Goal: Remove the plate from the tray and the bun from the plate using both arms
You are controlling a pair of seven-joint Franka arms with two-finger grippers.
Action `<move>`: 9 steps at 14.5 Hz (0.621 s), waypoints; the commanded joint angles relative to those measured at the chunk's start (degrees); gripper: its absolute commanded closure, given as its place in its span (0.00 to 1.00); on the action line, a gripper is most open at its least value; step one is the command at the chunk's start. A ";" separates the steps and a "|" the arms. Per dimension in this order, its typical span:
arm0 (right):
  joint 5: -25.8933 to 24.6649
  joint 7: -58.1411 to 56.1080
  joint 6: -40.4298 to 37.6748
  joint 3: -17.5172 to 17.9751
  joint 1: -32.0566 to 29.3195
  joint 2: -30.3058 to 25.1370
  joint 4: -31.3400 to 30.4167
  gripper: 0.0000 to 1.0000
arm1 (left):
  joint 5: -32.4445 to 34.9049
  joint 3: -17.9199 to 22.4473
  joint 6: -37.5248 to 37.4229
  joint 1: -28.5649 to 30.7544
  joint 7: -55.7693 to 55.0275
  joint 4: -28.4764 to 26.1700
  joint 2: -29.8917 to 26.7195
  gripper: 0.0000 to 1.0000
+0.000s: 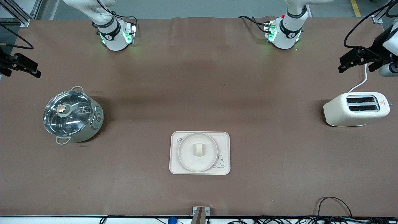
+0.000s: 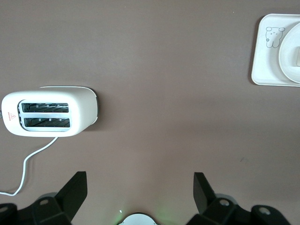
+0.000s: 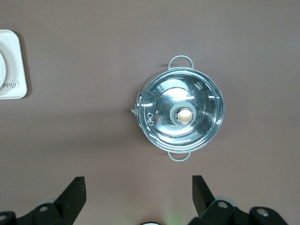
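Observation:
The cream tray (image 1: 224, 140) lies on the brown table, nearer the front camera than both bases. The round cream plate (image 1: 184, 157) sits on it, and the small pale bun (image 1: 199, 149) sits on the middle of the plate. My left gripper (image 2: 139, 187) is open and empty, high over the left arm's end of the table (image 1: 354, 57). My right gripper (image 3: 138, 192) is open and empty, high over the right arm's end (image 1: 21, 63). The left wrist view shows a part of the tray (image 2: 265, 70), plate (image 2: 288, 51) and bun (image 2: 296, 55). The right wrist view shows a tray corner (image 3: 11, 61).
A cream toaster (image 1: 356, 109) with a white cord stands at the left arm's end; it also shows in the left wrist view (image 2: 49, 111). A glass-lidded steel pot (image 1: 73, 116) stands at the right arm's end and shows in the right wrist view (image 3: 182, 115).

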 commanded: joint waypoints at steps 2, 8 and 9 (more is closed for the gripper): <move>6.20 0.30 2.07 0.09 -1.84 3.08 -0.89 0.00 | 0.38 0.04 -0.05 0.06 1.27 0.67 0.01 0.00; 17.09 2.76 13.47 0.44 0.61 12.13 -5.19 0.00 | 0.38 0.12 -0.14 0.15 1.27 0.67 -0.25 0.00; 20.59 2.85 15.93 0.35 1.49 14.59 -5.28 0.00 | 0.82 0.12 -0.05 0.15 1.27 0.58 0.01 0.00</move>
